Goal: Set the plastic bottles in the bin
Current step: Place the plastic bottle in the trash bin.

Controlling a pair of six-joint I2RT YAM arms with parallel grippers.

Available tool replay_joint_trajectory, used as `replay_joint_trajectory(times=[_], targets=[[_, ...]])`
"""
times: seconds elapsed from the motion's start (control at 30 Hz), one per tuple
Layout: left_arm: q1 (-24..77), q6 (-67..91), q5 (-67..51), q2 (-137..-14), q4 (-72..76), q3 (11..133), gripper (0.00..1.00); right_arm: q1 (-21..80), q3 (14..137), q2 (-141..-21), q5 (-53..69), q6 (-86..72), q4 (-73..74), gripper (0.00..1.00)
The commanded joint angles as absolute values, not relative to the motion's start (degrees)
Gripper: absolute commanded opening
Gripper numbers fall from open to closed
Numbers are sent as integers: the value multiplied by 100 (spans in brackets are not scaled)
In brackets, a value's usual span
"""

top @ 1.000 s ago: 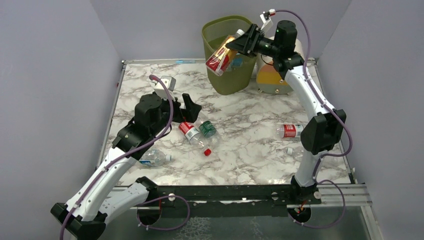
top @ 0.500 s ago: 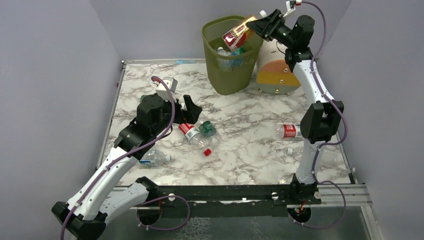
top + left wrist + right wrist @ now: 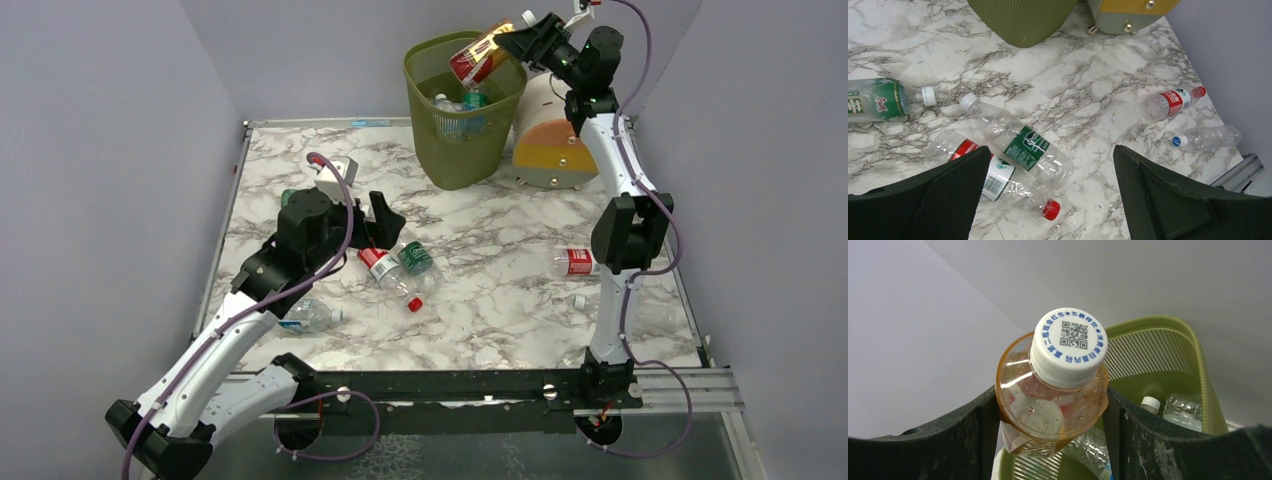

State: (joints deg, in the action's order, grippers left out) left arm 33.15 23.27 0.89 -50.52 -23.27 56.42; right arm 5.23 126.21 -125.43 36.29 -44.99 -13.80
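An orange bottle (image 3: 1050,395) with a white cap (image 3: 1068,342) and a red label is squeezed between the two fingers of the right gripper (image 3: 512,40). The fingers press on its sides just under the cap. The bottle hangs tilted over the far right part of the bin (image 3: 452,150). Its label end is low over the opening and its cap end is up and to the right. Other clear bottles (image 3: 460,100) lie down inside the bin.

The right arm (image 3: 625,235) stands tall at the right side and reaches far, with its wrist turned left above the rim. Under it, just right of the bin, stands a cream drum (image 3: 545,150).

The left arm (image 3: 240,310) reaches over the left middle of the marble table (image 3: 500,310). The left gripper (image 3: 1050,154) has its fingers wide apart and holds nothing. Below it, side by side, lie a dark green label bottle (image 3: 1023,145) and a red cap bottle (image 3: 993,175). A light green label bottle (image 3: 875,100) lies to their left. A blue label bottle (image 3: 310,317) lies by the left arm, nearer the front.

A red label bottle (image 3: 1173,102) and a blue cap bottle (image 3: 1205,137) lie close to the table's right edge. A wide stretch of marble lies between them and the pair under the left gripper. Plain walls (image 3: 100,150) stand close on the left, far and right sides.
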Motion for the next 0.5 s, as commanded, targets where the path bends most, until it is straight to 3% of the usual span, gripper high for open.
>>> replay_joint_trajectory(times=[0.0,0.33,0.47], targets=[[3349,2272,-32,-5133,-2243,5728,99,611,12528,-12639,3702,-4174,-1582,63],[3347,2269,-112,-5282,-2213,5782,99,921,12608,-12558,3467,-2995,-566,72],[3349,2294,-128,-5288,-2208,5732,99,984,12636,-12478,3323,-2651,-152,86]])
